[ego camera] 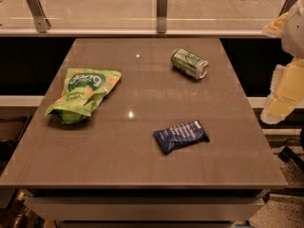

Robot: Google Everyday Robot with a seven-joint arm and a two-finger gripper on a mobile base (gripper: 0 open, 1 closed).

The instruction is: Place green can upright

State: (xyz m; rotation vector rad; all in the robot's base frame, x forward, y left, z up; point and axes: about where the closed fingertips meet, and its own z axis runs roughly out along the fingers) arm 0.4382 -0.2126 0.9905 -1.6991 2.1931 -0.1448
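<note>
Green can (189,63) is lying sideways, axis running back-left to front-right. Blue wrapper (181,136) and snack bag (81,95) are sitting well apart. Gripper (283,98) is hanging at far right; it's open and empty.

Arm: I see only a slice of my one arm, a white, rounded, hard-shelled link (295,30) cut off by the right edge of my view, near the top.
Upper patch: a small pale yellow patch (275,27) shows on the left flank of that white link.
Gripper: the pale yellow, blocky gripper (283,96) hangs below the white link, hard against the right edge, at about mid-height.
Pose: from here its length runs downward and a little leftward, its lowest end being its leftmost part.
Contact: it hangs free in the air, and I see nothing touching it.
</note>
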